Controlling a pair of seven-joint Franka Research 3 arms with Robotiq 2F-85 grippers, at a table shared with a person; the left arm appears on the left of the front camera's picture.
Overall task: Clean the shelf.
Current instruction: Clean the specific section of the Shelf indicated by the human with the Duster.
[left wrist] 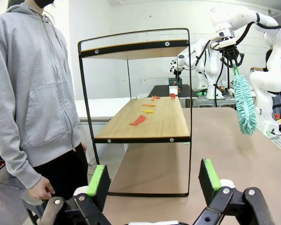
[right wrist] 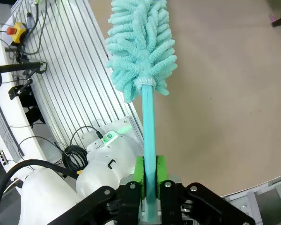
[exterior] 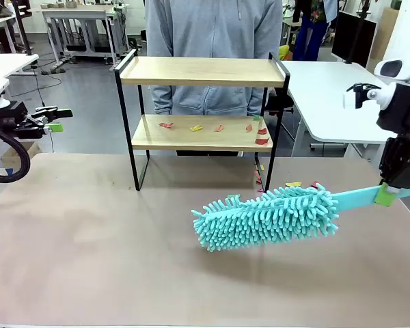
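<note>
Grips handle of fluffy turquoise microfibre duster (exterior: 270,217) in right gripper (exterior: 385,196), in front of two-tier wooden black-framed shelf (exterior: 203,71). Holds left gripper (exterior: 58,119) wide open, empty, left of shelf.

Person (exterior: 215,48): cut off above the shoulders by the top edge; legs hidden behind the shelf (exterior: 203,72). Scraps (exterior: 219,128) on the lower board, red and yellow: too small to tell what. Bits (exterior: 294,184) on the table (exterior: 89,239) by the shelf's right legs: partly hidden behind the duster (exterior: 270,215). Right wrist view: duster tip cut by the top edge, handle showing between and beyond the right gripper (right wrist: 150,163) pads.
</note>
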